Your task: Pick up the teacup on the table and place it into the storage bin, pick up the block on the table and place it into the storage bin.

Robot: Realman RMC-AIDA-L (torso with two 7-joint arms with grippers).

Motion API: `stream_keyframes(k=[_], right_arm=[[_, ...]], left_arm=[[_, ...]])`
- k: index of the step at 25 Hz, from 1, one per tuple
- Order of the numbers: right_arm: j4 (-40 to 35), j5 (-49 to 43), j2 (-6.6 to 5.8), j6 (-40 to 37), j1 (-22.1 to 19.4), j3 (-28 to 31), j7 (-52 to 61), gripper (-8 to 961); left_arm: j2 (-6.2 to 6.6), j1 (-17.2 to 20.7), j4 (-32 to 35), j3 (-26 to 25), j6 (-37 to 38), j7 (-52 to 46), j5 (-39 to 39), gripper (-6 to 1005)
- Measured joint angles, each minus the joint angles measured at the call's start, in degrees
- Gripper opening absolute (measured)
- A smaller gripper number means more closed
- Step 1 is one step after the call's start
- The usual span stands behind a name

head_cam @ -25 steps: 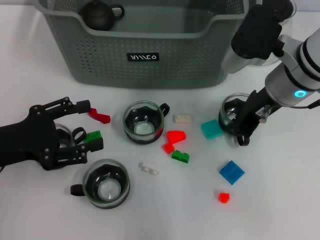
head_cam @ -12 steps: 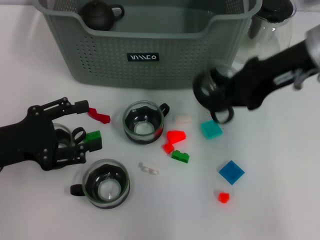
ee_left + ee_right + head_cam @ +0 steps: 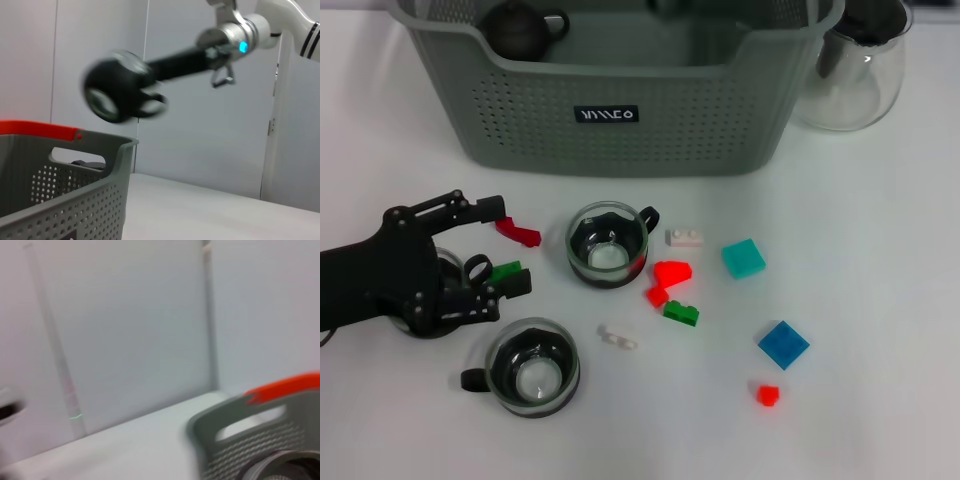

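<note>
Right tool (image 3: pixel 122 92) has left the head view; only the left wrist view catches it, gripping a blurred dark cup (image 3: pixel 107 97) above the perforated grey-green bin (image 3: pixel 65 190). Left tool (image 3: pixel 485 255) spread wide above the counter (image 3: pixel 880 300).

A clear glass pitcher with a black lid (image 3: pixel 851 68) stands just beside the basket's far right corner. Inside the basket's far left corner sits a small dark round pot (image 3: pixel 519 27), perhaps a teapot
</note>
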Motion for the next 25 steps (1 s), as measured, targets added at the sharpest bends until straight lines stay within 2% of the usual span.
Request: stream_keyframes(k=[4,7,12,15,20,25], right_arm=[[2.9,-11.1,-0.03,15.5,6.3,-6.9,8.9,57],[8.7,-22.6,0.02,22.8,12.8,-10.0,18.6,57],[26.5,-37.5,0.00,30.2,25.4,-10.5,28.7,57],[36.1,-40.1,-0.12,34.7,29.8,-9.8,29.1,58],[43.7,-41.0,-0.08,38.7,31.5,-10.7,28.8,58],[45.3,-41.3,-0.12,38.5,30.4,-11.3,28.8,57]], left_arm=[[-0.15,0.0,-0.3,0.0,0.0,0.0,0.0,844],[-0.25,0.0,-1.1,0.0,-0.3,0.0,0.0,844],[-0.36,-0.1,-1.7,0.0,-1.3,0.0,0.0,844],[-0.44,-0.3,-2.2,0.0,-1.6,0.0,0.0,844],[-0.45,-0.3,-2.3,0.0,-2.2,0.0,0.0,844],[-0.45,-0.3,-2.4,0.0,-2.8,0.0,0.2,844]])
